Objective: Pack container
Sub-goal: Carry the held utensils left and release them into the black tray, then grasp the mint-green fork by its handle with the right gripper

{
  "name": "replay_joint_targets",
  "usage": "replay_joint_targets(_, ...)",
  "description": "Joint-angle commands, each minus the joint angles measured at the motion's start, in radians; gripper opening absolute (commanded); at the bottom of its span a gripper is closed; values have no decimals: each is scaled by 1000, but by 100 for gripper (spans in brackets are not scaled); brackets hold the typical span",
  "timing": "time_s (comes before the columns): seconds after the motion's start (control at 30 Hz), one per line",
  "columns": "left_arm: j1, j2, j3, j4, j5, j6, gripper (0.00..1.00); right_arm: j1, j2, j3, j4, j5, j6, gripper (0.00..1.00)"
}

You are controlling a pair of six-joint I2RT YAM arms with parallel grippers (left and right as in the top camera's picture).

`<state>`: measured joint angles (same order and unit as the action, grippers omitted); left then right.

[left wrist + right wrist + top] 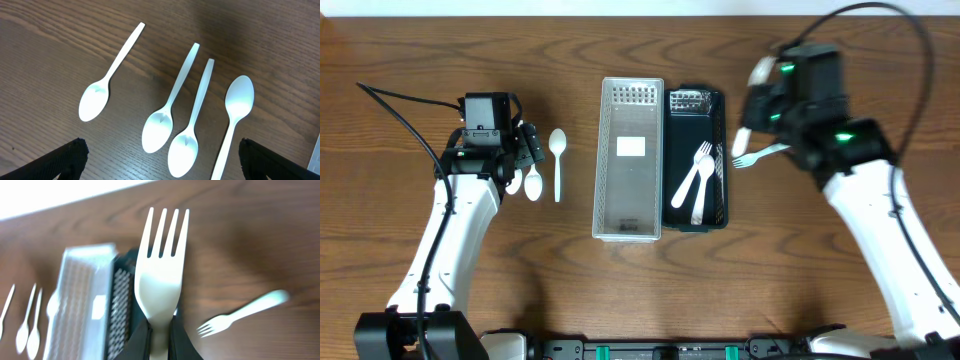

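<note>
Several white plastic spoons (170, 107) lie on the wooden table; in the overhead view they (558, 165) lie left of the baskets. My left gripper (162, 162) is open and empty just above them, and it also shows in the overhead view (523, 150). My right gripper (160, 337) is shut on a white plastic fork (162, 275), tines pointing away, held above the table right of the black basket (713, 105). In the overhead view it (752, 112) is near that basket's far right corner. A fork and a spoon (695, 175) lie in the black basket.
A translucent white basket (605, 160) stands at the centre, touching the black one on its right; it also shows in the right wrist view (80, 305). One loose fork (760, 155) lies on the table right of the black basket, and also shows in the right wrist view (245, 312).
</note>
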<state>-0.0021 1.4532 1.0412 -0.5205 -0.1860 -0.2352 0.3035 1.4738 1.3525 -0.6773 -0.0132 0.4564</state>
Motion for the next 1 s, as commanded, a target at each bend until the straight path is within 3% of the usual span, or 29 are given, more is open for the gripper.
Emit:
replay_joint_targets(0.0,1,4,16,-3,-1,6,98,100,117,-31,-19,1,-4,1)
replay_joint_targets(0.13,1,4,16,-3,-1,6,98,165,262,-32,5,43,6,3)
replay_joint_targets(0.3,1,4,16,-3,-1,6,98,187,377,-31,69,-42,-15,18)
replay_joint_targets(0.37,1,4,16,-3,-1,6,98,184,375,-24,94,-44,-39,38)
replay_joint_targets(0.43,1,4,16,-3,-1,6,98,165,345,12,87,-40,-55,70)
replay_joint_targets(0.47,1,4,16,-3,-1,6,98,153,326,32,79,-35,-54,82)
replay_joint_targets(0.5,1,4,16,-3,-1,6,98,138,304,52,72,-22,-55,85)
replay_joint_targets(0.67,1,4,16,-3,-1,6,98,32,200,85,42,117,-15,88)
replay_joint_targets(0.87,1,4,16,-3,-1,6,98,-137,220,62,-62,200,200,78)
replay_joint_targets(0.97,1,4,16,-3,-1,6,98,-187,268,37,-114,201,337,81)
